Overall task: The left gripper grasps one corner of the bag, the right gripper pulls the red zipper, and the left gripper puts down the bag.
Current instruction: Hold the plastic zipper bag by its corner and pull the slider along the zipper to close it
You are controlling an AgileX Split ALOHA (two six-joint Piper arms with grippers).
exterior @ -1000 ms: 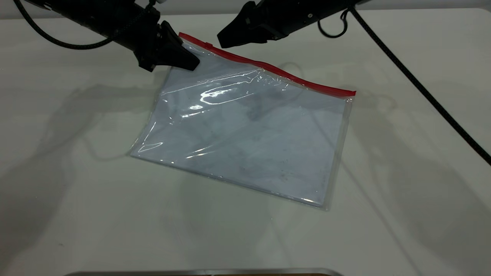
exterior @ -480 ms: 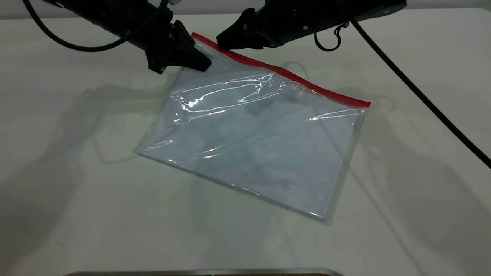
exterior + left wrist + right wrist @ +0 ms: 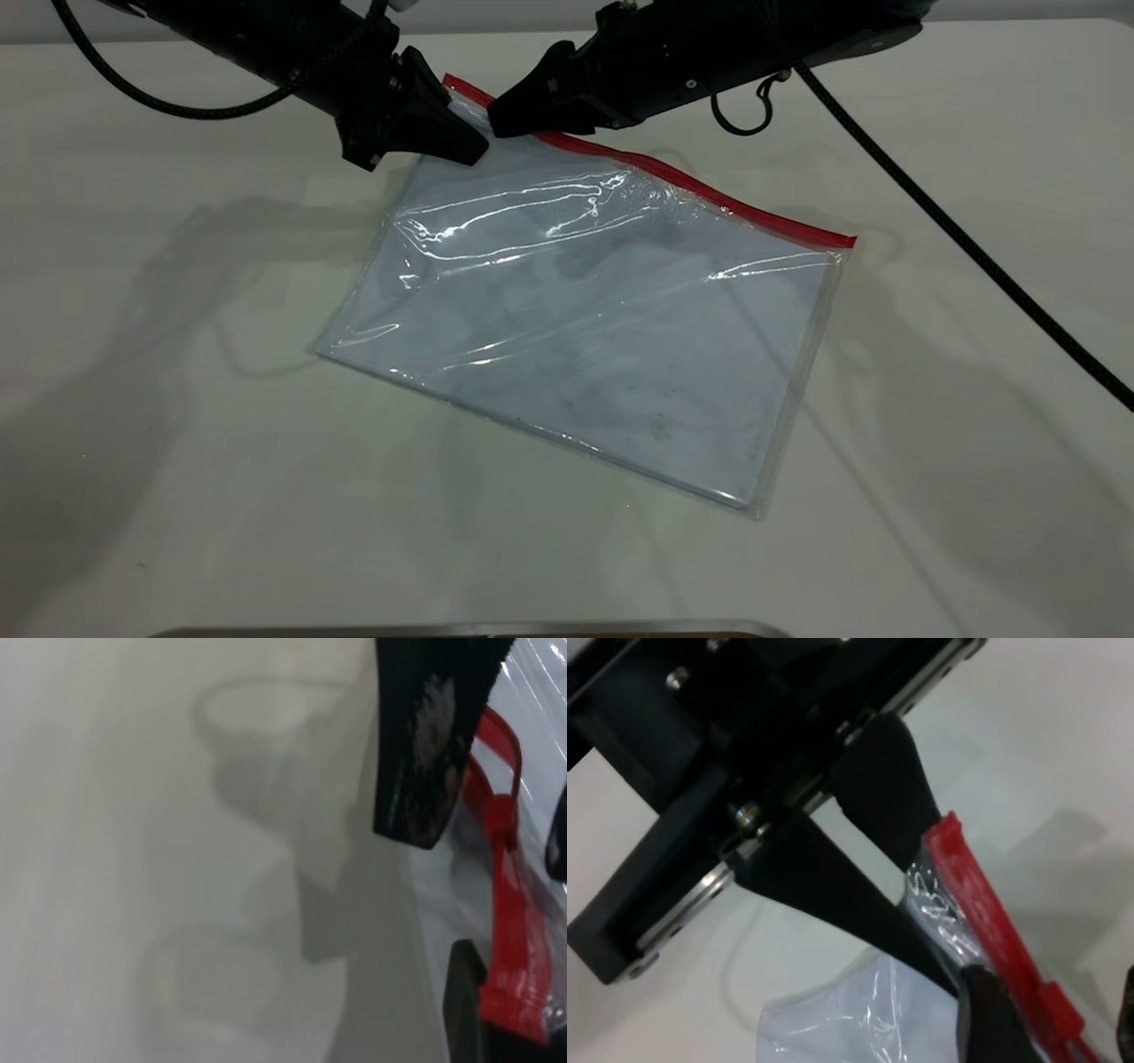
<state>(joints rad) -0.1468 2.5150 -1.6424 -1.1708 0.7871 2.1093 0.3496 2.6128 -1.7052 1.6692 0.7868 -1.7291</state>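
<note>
The bag (image 3: 585, 328) lies flat across the middle of the white table (image 3: 177, 496), its corner at about 11 o'clock lifted. There the left gripper (image 3: 461, 142) pinches the plastic; the right wrist view shows its two black fingers (image 3: 886, 797) pressed onto the corner just beside the end of the red zipper (image 3: 691, 186). That red strip runs along the bag's far edge from 11 o'clock down toward 3 o'clock.

The right gripper (image 3: 500, 115) comes in from 1 o'clock, its tip over the strip close to the left gripper. The small red slider tab (image 3: 1059, 1010) sits between its dark fingertips (image 3: 992, 1019), which stand apart on either side without closing on it. A black cable (image 3: 957, 230) trails toward 4 o'clock.
</note>
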